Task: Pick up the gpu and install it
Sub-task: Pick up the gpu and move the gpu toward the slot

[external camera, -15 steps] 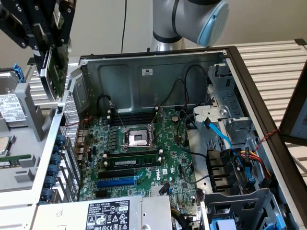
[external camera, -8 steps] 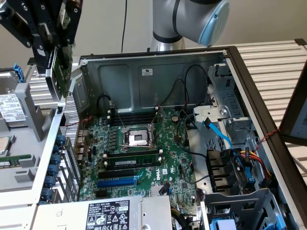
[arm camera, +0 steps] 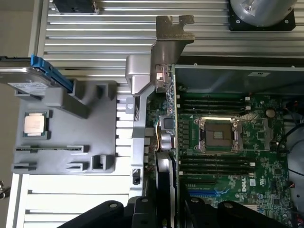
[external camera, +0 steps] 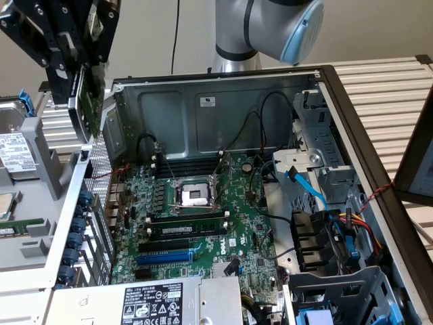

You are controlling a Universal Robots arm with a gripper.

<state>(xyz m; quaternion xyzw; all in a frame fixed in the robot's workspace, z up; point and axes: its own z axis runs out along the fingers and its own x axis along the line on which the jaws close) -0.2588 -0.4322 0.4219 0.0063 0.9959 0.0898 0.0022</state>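
While the black gripper (external camera: 71, 57) clamps it, the green-board gpu (external camera: 84, 105) hangs | wrist view: its silver metal end bracket (arm camera: 166, 47) | exterior view: grey computer case (external camera: 203, 101) alongside.

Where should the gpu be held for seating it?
Clamp the gpu across its two flat faces on the upper edge, coming from above, as the gripper has it. It is thin and hangs edge-down, so this leaves its silver bracket and lower edge free.

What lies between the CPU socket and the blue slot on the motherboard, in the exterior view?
Several long black slots lie between the CPU socket and the blue slot, parallel to it. The exterior view shows this.
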